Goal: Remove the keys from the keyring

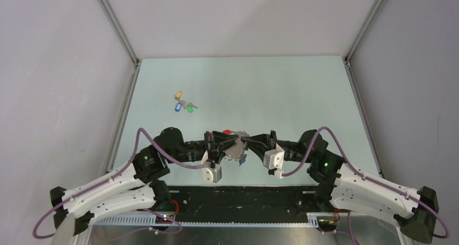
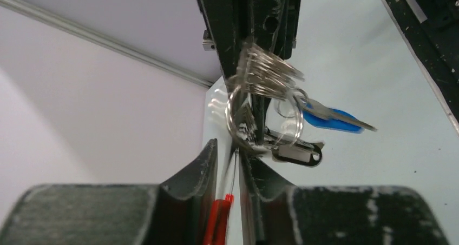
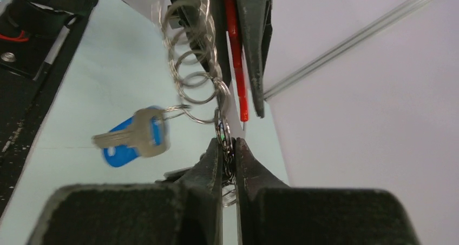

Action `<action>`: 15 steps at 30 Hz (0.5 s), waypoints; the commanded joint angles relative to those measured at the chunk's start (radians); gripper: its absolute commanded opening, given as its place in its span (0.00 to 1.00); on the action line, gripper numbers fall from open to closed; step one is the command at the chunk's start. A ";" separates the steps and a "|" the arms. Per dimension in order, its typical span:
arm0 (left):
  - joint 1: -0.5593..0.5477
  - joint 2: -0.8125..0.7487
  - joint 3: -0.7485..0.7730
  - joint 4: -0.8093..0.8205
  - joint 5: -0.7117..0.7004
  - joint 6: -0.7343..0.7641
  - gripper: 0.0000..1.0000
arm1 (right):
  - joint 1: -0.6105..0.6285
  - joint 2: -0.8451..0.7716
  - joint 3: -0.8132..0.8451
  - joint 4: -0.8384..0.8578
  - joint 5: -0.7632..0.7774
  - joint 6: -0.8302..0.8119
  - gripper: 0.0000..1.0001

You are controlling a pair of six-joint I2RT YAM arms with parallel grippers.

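The keyring [image 2: 262, 72] was noted as thin silvery wire wound in round loops, fitted with a notched red grip [image 2: 216, 226]. The keys [image 3: 142, 132], flat silvery metal with blue and black plastic tags, were seen hanging from it between the two arms, over the pale table [image 1: 281, 93]. The jaws of the left gripper [image 2: 228, 147] were found narrowed onto the grip. The jaws of the right gripper [image 3: 227, 142] were found pressed together on a small split ring [image 3: 223, 127].

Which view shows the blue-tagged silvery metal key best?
Right wrist view: the silvery metal key with the blue plastic tag hangs face-on and unobstructed. Left wrist view shows it slanted, smaller. Top view shows only a blue speck.
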 commanded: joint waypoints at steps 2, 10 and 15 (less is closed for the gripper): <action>0.003 -0.038 -0.017 0.152 -0.048 -0.106 0.33 | 0.002 -0.077 0.017 0.083 0.208 -0.006 0.00; 0.003 0.005 -0.005 0.158 -0.078 -0.194 0.41 | -0.012 -0.096 0.080 0.015 0.428 -0.076 0.00; 0.003 0.041 0.011 0.169 -0.082 -0.266 0.42 | -0.055 -0.087 0.155 -0.079 0.541 -0.098 0.00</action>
